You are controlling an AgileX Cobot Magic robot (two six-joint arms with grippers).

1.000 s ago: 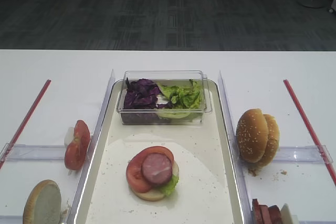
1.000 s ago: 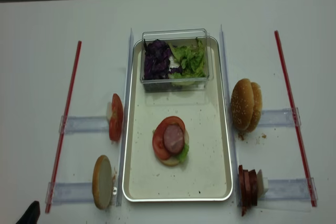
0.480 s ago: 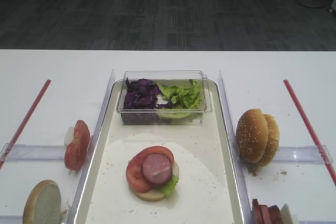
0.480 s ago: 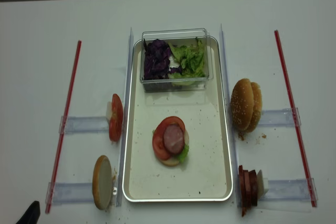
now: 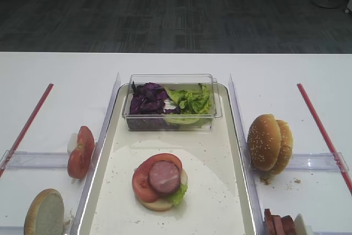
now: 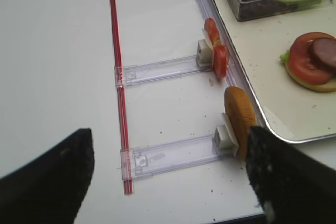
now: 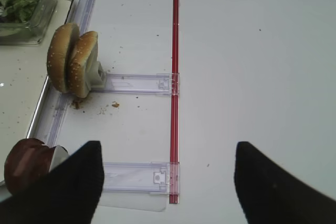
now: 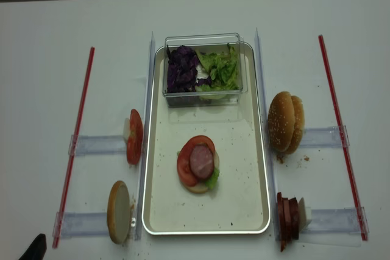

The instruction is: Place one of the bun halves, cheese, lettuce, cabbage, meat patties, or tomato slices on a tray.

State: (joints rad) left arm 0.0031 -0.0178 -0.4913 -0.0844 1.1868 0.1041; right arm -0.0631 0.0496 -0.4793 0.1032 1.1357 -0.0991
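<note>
The cream tray [image 5: 214, 191] [image 8: 237, 168] holds a stack: a bun half, lettuce, a tomato slice and a meat patty [image 5: 164, 177] on top. Two bun halves [image 5: 268, 142] [image 7: 71, 59] stand on edge right of the tray, with meat patties [image 8: 288, 217] [image 7: 26, 163] nearer. On the left stand tomato slices [image 5: 81, 152] [image 6: 216, 51] and one bun half [image 8: 119, 211] [image 6: 240, 119]. Cabbage [image 5: 147, 98] and lettuce [image 5: 191, 102] fill a clear box. No cheese shows. My right gripper [image 7: 168, 182] hovers open over bare table right of the patties. My left gripper [image 6: 168, 182] is open, left of the lone bun half.
The clear box [image 8: 204, 68] sits on the tray's far end. Clear plastic rails [image 8: 97, 144] [image 8: 323, 135] hold the food on both sides. Red strips [image 8: 76, 138] [image 8: 338, 126] run along the table outside them. The table's far edge borders dark carpet.
</note>
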